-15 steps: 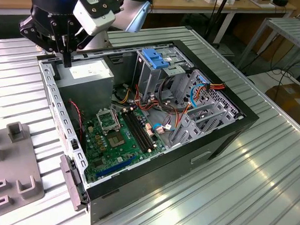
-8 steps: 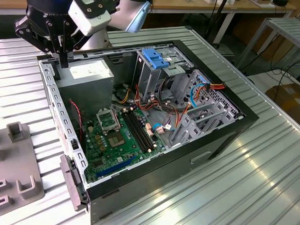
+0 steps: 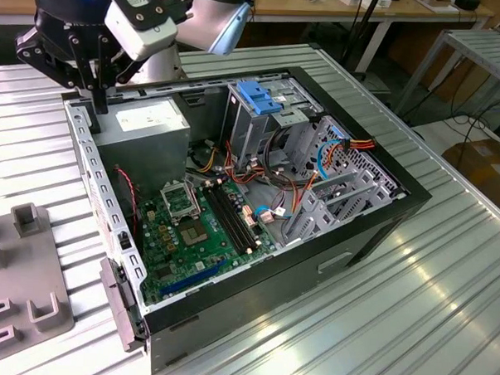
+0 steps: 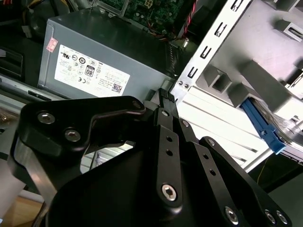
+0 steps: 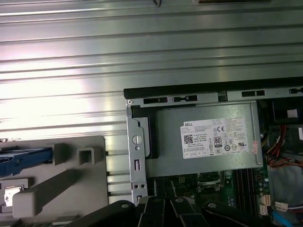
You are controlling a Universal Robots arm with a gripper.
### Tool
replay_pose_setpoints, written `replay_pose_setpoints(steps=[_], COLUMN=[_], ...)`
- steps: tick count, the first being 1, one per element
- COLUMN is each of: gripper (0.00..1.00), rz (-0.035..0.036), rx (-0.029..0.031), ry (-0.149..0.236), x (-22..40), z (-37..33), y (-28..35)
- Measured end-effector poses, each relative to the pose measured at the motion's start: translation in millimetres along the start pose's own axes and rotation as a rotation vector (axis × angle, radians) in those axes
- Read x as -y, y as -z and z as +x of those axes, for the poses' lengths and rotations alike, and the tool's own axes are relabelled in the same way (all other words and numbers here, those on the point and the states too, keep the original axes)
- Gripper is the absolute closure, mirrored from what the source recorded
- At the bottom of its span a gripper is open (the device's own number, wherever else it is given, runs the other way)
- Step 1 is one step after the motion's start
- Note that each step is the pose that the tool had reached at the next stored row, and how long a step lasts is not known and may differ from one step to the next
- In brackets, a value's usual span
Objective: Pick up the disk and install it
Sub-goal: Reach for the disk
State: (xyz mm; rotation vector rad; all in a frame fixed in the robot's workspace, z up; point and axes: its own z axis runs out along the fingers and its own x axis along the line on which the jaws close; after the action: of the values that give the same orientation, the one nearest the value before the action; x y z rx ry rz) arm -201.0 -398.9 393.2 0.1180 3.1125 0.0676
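We see claw (image 4: 165, 97) pressed together, empty, over case (image 5: 189, 90) rim; disk (image 5: 21, 160) lies outside, in grey holder (image 5: 71, 189) beside case.

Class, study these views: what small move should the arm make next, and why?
Probably shift toward the grey holder, opening on the way: the claw hangs shut and empty by the power supply corner, while the disk with blue rails sits in that holder beside the case.

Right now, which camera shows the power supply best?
The first wrist view: the power supply lies face-on, label whole. The second wrist view shows it slanted; the exterior view shows it angled, beside the gripper.
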Motion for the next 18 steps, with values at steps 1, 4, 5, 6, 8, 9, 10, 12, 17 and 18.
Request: replay_pose_setpoints(steps=[1,4,5,6,8,9,10,12,17,18], gripper=[0.90,0.90,0.90,0.90,0.90,0.90,0.90,0.90,0.90,0.90], rz=[0.0000,0.0000,0.0001,0.0000,0.0000,0.0000,0.0000,0.0000,0.0000,0.0000], rx=[0.0000,0.0000,0.0000,0.0001,0.0001,0.0000,0.0000,0.0001,0.0001,0.0000], ry=[0.000,0.000,0.000,0.000,0.000,0.000,0.000,0.000,0.000,0.000], x=[0.0,0.2,0.3,0.4,0.5,0.6,0.6,0.7,1.0,1.1], z=[0.7,3.1,3.8,5.0,6.4,7.4,8.0,9.4,13.2,13.9], y=[0.0,0.1,0.1,0.1,0.1,0.2,0.2,0.2,0.3,0.4])
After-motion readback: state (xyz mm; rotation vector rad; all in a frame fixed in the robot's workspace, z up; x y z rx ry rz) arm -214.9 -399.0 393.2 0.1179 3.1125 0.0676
